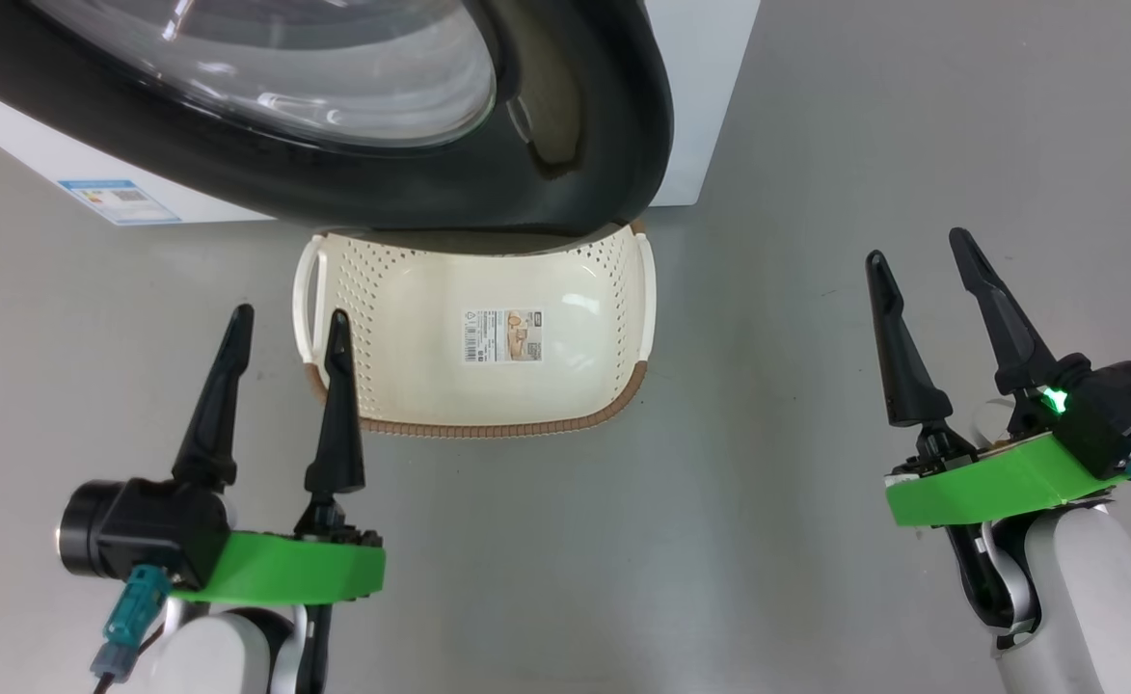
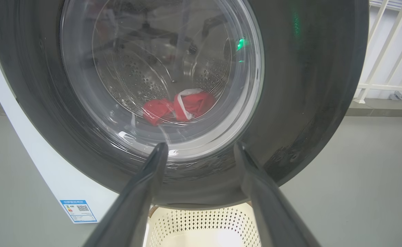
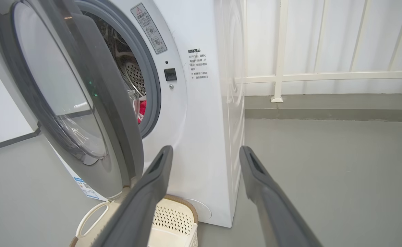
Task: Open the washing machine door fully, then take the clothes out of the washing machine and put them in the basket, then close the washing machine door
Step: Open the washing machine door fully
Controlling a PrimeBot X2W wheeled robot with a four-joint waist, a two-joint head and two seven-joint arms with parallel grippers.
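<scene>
The washing machine door [image 1: 565, 145] with its glossy black rim hangs partly ajar over the far end of the basket [image 1: 411, 376]. The white washing machine [image 3: 201, 137] stands behind it. Through the door glass [image 2: 159, 75] I see the red clothes [image 2: 178, 106] with white trim lying in the steel drum; a red sliver [image 3: 141, 109] shows through the gap. The cream basket sits on the floor with nothing in it but a paper label. My left gripper [image 1: 285, 323] is open at the basket's left near corner. My right gripper [image 1: 917, 246] is open, well right of the basket.
Grey floor [image 1: 767, 482] spreads around the basket and between the arms. A white railing [image 3: 324, 77] runs along the wall to the right of the machine. A blue label [image 1: 121, 200] marks the machine's lower front.
</scene>
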